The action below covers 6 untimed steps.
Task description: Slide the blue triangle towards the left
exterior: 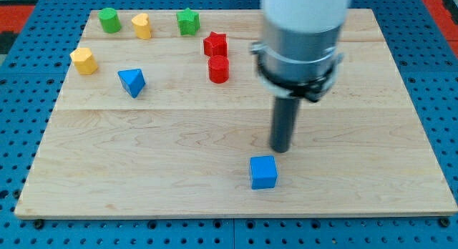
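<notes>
The blue triangle (132,82) lies on the wooden board (143,170) at the view's upper left. My tip (280,149) is far to its right, near the middle of the board, just above and to the right of a blue cube (262,172). The tip touches no block.
A green cylinder (109,20), a yellow heart (142,25) and a green star (187,21) line the top edge. A yellow block (84,60) sits left of the triangle. A red star (215,44) and a red cylinder (218,69) stand at top centre.
</notes>
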Each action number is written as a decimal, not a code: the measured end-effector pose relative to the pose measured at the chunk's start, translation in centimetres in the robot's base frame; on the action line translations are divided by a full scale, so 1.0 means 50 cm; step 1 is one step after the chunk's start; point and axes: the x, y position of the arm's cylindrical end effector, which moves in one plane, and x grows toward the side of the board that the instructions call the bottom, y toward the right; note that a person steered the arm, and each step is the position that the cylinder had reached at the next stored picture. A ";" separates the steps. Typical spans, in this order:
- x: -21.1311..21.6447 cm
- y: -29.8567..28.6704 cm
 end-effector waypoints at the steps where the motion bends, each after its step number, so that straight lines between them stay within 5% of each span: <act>1: 0.110 0.055; 2: 0.137 -0.084; 3: 0.102 0.007; 4: -0.070 0.016; 6: -0.216 -0.363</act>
